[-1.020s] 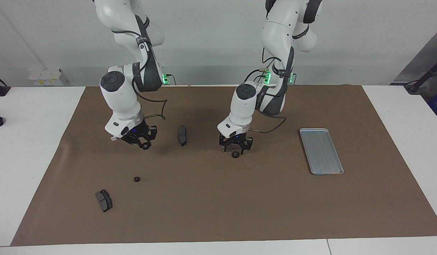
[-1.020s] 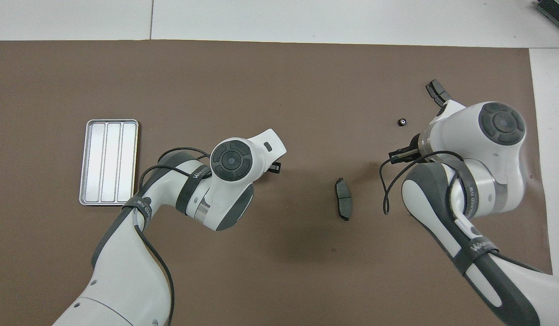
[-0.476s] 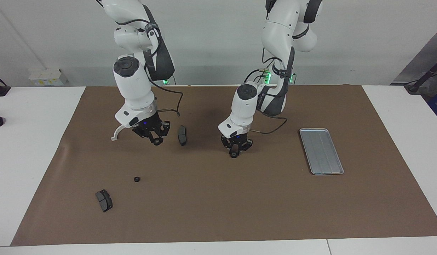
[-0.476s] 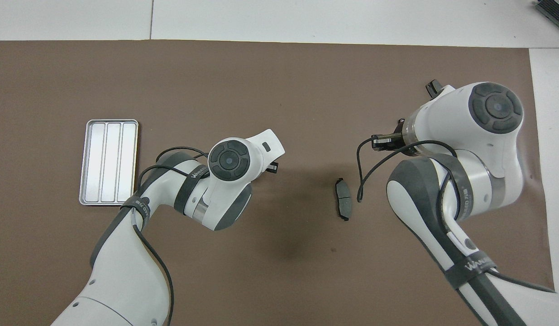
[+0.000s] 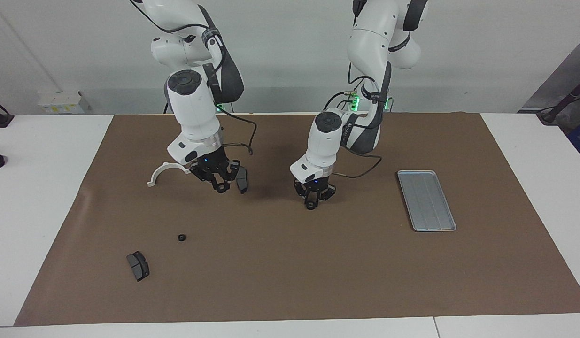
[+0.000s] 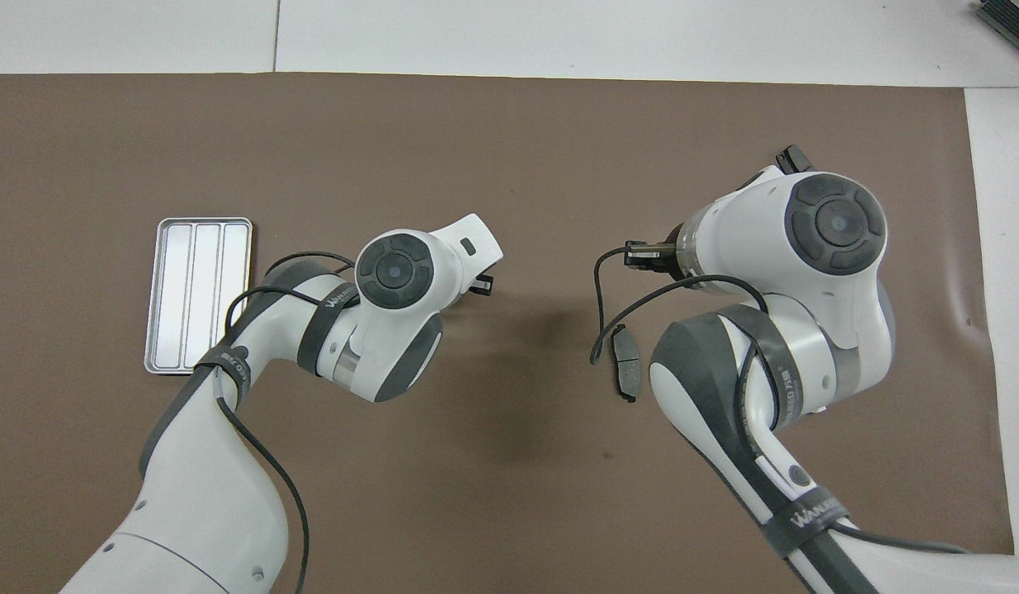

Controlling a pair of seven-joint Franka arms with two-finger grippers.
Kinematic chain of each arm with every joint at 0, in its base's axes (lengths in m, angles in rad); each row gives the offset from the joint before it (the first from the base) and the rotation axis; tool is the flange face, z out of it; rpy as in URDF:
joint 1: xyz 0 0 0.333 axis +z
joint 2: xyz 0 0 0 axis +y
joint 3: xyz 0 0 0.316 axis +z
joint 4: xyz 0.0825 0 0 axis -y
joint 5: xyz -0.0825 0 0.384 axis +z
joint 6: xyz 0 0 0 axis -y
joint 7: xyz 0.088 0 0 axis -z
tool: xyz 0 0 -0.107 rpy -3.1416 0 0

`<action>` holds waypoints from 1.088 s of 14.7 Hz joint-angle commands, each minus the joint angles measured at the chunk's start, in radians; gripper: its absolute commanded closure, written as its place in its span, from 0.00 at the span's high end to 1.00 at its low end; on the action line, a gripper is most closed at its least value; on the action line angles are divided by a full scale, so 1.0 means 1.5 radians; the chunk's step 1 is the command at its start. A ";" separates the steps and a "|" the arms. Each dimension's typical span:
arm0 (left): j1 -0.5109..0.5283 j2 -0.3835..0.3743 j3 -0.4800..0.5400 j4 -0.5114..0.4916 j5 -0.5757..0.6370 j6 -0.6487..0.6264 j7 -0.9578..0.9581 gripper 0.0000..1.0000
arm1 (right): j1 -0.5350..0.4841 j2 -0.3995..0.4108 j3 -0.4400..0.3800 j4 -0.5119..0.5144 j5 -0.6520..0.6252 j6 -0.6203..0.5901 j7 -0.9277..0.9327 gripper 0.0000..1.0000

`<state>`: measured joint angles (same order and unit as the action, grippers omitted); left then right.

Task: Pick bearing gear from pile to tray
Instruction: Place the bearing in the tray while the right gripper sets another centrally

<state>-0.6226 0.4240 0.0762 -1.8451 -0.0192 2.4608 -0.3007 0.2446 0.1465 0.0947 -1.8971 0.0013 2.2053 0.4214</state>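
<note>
At center frame, the left tool pinches a small black piece and the right tool a white curved piece; overhead, arms hide both.

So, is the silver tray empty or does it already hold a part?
Empty. The tray shows only its bare grooved floor in both views, and no part lies inside its rim.
</note>
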 commanded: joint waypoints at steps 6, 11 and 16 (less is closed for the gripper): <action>0.212 -0.050 -0.006 0.053 -0.004 -0.174 0.101 0.00 | 0.121 0.091 0.001 0.007 0.011 0.175 0.203 0.00; 0.371 -0.093 -0.005 -0.026 -0.044 -0.201 0.378 0.00 | 0.196 0.209 0.001 0.048 0.011 0.315 0.290 0.00; 0.447 -0.122 -0.004 -0.109 -0.060 -0.164 0.495 0.09 | 0.205 0.228 -0.001 0.051 -0.001 0.326 0.318 1.00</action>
<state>0.0415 0.2961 0.0824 -1.9250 -0.0989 2.1675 0.4181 0.5572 0.4867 0.0962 -1.8414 0.0067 2.6957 0.8823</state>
